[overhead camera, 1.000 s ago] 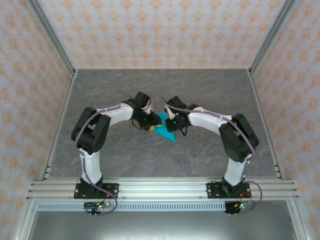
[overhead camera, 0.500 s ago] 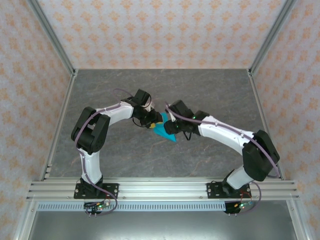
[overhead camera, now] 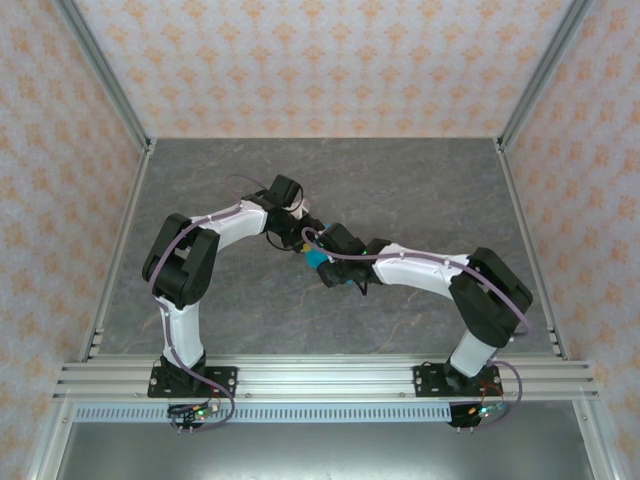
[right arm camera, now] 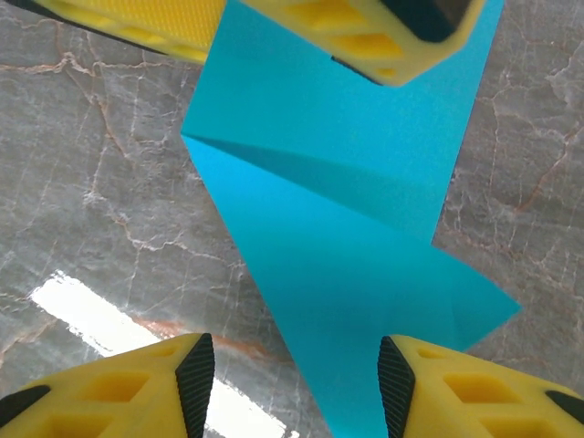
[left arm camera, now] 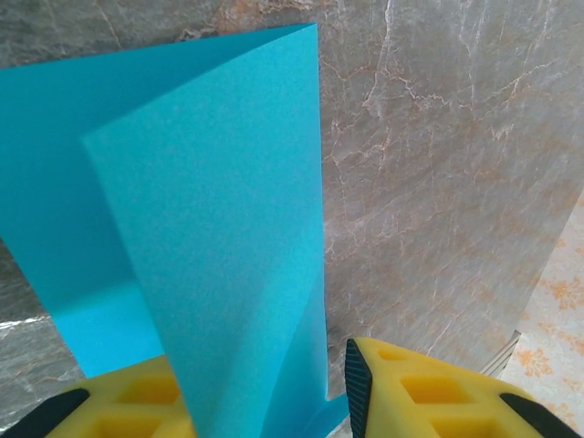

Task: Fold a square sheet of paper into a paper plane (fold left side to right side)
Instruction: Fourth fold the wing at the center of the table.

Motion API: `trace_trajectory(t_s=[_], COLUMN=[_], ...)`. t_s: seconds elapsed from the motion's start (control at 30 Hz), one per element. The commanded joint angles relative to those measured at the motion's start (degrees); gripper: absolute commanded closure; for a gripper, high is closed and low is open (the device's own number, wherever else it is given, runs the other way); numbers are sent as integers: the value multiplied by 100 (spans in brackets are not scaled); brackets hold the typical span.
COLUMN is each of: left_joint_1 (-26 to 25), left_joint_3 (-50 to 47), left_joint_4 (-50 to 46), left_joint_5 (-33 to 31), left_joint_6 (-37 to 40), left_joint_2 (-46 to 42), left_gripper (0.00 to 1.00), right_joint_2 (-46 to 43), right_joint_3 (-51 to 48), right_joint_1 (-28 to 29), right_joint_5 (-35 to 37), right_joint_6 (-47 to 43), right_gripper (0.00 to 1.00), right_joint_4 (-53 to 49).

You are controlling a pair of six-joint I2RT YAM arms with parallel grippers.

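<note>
A thin cyan-blue sheet of paper [right arm camera: 347, 274], part-folded with one flap lifted, lies on the grey marbled counter [right arm camera: 91, 182]. The left hand [left arm camera: 269, 394] straddles its 10 o'clock edge, grip unclear; the right hand [right arm camera: 294, 374] gapes wide.

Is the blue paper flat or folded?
Folded, partly: a flap of the blue paper lifts over the layer beneath, with a slanted crease across it.

The square sheet of paper [left arm camera: 201, 228] is thin, matt cyan paper, smooth between soft creases. Around the sheet, the tabletop [right arm camera: 82, 182] is a grey marble-look slab, polished enough to throw a white glare. The fingers [right arm camera: 474, 388] beside the sheet are matt yellow moulded plastic with ribbed black pads [right arm camera: 196, 383]. Nearer than the sheet, the rail [overhead camera: 320, 378] is brushed metal.
</note>
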Motion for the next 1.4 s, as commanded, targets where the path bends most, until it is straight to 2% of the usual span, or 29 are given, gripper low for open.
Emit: trace_trajectory(t_s=[0.0,0.4,0.7,0.83,0.97,1.37], left_joint_1=[-54,-47,-33,-2,86,512], left_joint_3=[203,330,378,363,344,745], left_joint_4=[-133,-172,-248,-259,-264,-283], left_joint_5=[-29,-29,-91,-117,-126,157], left_joint_6=[-85,-168,-155,-151,-134,-50], left_joint_2=[-25,38,23,8,-39,23], left_gripper=[62,62,61,61,57,43], right_joint_2=[107,396,470,426,433,531], right_joint_3=[-12,-11,-81,-144,-155,-196], right_joint_1=[3,-2,-1,3,-2,3], right_joint_5=[309,625,665,647,522,292], right_joint_6=[-133,-158,-182,-220,-272,-254], right_gripper=[46,50,64,74,82,88], right_joint_4=[226,392,391,396,383,385])
